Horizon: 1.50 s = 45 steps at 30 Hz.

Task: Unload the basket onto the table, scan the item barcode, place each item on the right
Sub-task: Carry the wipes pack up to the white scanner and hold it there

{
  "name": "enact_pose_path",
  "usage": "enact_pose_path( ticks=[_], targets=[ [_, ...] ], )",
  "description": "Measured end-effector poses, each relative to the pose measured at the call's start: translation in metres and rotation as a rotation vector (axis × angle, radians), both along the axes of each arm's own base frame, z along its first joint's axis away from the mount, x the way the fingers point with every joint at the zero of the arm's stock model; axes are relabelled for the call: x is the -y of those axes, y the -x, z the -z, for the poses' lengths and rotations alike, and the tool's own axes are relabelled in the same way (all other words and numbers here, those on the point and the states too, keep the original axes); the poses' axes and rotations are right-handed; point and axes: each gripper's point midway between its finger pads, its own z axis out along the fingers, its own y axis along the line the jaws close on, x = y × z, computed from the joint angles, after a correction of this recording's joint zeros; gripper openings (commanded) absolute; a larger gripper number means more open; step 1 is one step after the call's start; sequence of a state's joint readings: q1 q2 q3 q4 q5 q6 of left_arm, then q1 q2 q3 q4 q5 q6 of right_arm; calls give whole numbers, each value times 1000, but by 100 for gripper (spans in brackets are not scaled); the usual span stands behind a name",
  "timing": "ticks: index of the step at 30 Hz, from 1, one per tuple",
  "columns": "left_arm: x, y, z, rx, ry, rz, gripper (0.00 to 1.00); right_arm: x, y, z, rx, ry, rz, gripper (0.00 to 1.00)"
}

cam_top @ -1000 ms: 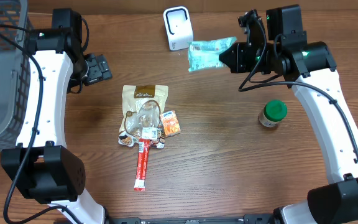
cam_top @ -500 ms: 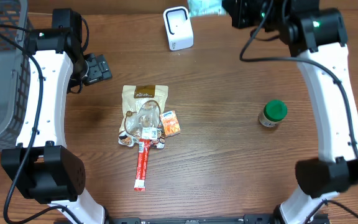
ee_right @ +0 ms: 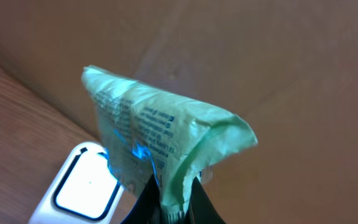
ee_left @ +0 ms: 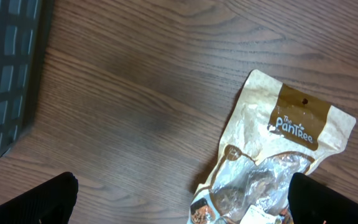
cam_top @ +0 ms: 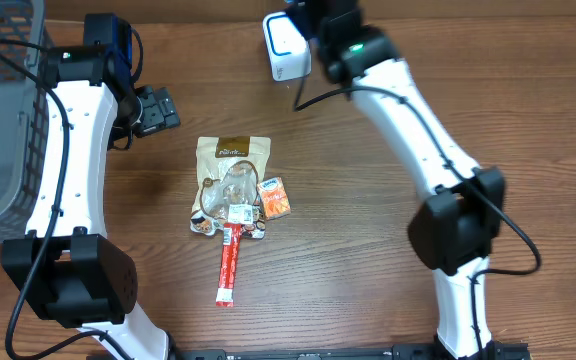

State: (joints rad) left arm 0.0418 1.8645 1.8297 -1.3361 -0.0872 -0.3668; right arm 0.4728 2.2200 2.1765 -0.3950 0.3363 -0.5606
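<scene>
Closest to me on the table, the red stick, the orange sachet and the tan snack pouch lie just where they lay a second ago. Beyond them my left gripper hovers with its fingers spread wide, holding nothing. At the far edge comes the change: my right arm has swung leftward across the back of the table, and the right gripper, pinching one edge of the green packet, now holds it right by the lit window of the scanner. I judge the scan is under way but not confirmed. The packet is crinkled pale-green film, slightly puffed, covered in fine dark print, with a blue glint on the side nearest the scanner; I can't make out a barcode
</scene>
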Motion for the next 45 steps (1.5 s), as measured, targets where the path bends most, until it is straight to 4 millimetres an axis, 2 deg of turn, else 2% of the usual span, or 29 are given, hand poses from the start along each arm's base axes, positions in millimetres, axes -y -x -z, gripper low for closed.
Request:
enact_pose_path(
  ticks=[2,3,6,8,12,18,22,26,39,42,45],
  targets=[
    [0,0,0,1,-1,0,100,-10,-9,7,82,131,47,3],
    [0,0,0,1,0,0,100,-12,-12,19,91,200,70,4],
    [0,0,0,0,0,0,100,-5,-22,43,105,305,137,3],
    [0,0,0,1,0,0,100,5,-31,68,108,367,214,3],
    [0,0,0,0,0,0,100,16,-35,97,85,425,286,4],
    [0,0,0,0,0,0,100,18,-34,95,98,419,323,3],
    [0,0,0,0,0,0,100,9,-26,105,60,449,294,4],
    [0,0,0,0,0,0,100,-2,-23,105,66,442,277,4],
    [0,0,0,1,0,0,100,-5,-23,106,65,438,266,4],
    [0,0,0,0,0,0,100,-5,-23,110,60,440,261,4],
    [0,0,0,0,0,0,100,-7,-23,123,42,455,254,3]
  ],
)
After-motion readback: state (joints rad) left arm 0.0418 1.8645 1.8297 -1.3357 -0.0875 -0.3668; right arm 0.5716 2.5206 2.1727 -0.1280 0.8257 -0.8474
